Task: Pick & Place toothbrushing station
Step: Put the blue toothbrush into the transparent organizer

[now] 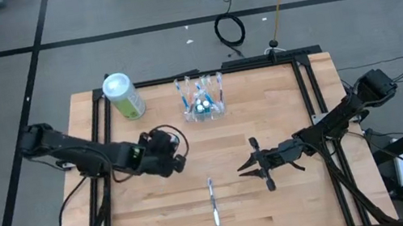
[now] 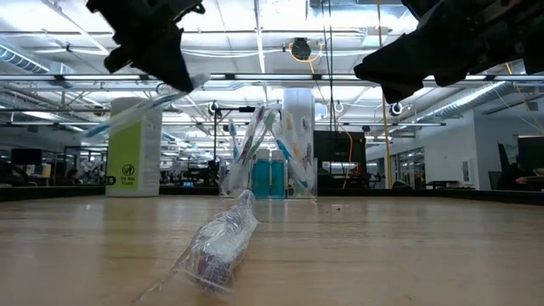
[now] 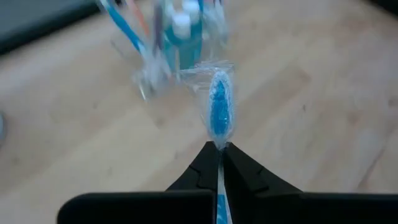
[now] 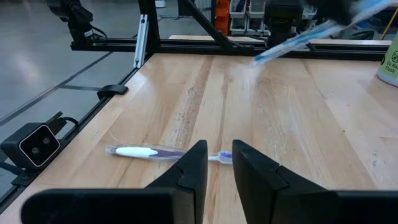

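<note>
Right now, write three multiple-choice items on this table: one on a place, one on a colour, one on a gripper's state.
1. Where does the wrapped toothbrush not held lie?
A. on the table's near edge, between the arms
B. inside the holder
C. on the canister

2. What colour is the canister?
A. red
B. green and white
C. black

3. How is the left gripper?
A. open and empty
B. shut on a blue toothbrush
C. out of view

Answers: 1 A, the high view shows it on bare wood; 2 B, its body is green, its lid white; 3 B, the left wrist view shows the fingers pinched on it.
</note>
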Motion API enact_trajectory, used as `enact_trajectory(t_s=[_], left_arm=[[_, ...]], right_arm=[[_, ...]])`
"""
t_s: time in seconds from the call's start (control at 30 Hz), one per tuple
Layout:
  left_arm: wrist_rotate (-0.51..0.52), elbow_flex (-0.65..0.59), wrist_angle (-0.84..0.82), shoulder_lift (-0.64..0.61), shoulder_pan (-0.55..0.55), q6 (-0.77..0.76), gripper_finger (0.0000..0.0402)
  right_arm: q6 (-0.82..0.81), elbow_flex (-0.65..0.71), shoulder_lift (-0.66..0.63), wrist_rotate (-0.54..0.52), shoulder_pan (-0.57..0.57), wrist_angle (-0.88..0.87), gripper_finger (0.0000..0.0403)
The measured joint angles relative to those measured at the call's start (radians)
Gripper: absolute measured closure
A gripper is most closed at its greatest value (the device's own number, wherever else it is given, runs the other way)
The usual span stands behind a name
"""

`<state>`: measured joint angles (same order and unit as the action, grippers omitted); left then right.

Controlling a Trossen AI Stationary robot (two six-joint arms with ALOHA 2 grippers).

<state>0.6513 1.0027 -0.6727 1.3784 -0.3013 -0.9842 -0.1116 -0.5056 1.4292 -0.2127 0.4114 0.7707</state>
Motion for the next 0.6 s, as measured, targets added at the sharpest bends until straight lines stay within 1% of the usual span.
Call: enact_trajectory(t_s=[0.07, 0.13, 0.3, 0.43, 0.6], left_arm=[[0.033, -0.001, 0.016, -0.024, 0.009, 0.041, 0.0397], [0.063, -0.001, 0.067, -0.035, 0.021, 0.1, 0.0398], [0.072, -0.001, 0.14, -0.056, 0.074, 0.201, 0.0397], [0.031, -0.002, 0.195, -0.053, 0.135, 0.272, 0.0395], [-0.017, -0.002, 0.312, -0.053, 0.209, 0.399, 0.0398]], right_arm=[[0.0, 0.0, 0.0, 0.0, 0.0, 0.001, 0.0332], [0.0, 0.0, 0.0, 0.0, 0.0, 0.0, 0.0332], [0.0, 0.0, 0.0, 0.0, 0.0, -0.007, 0.0332], [0.0, 0.0, 0.0, 0.0, 0.0, -0.006, 0.0332], [0.0, 0.0, 0.0, 0.0, 0.0, -0.006, 0.0332]])
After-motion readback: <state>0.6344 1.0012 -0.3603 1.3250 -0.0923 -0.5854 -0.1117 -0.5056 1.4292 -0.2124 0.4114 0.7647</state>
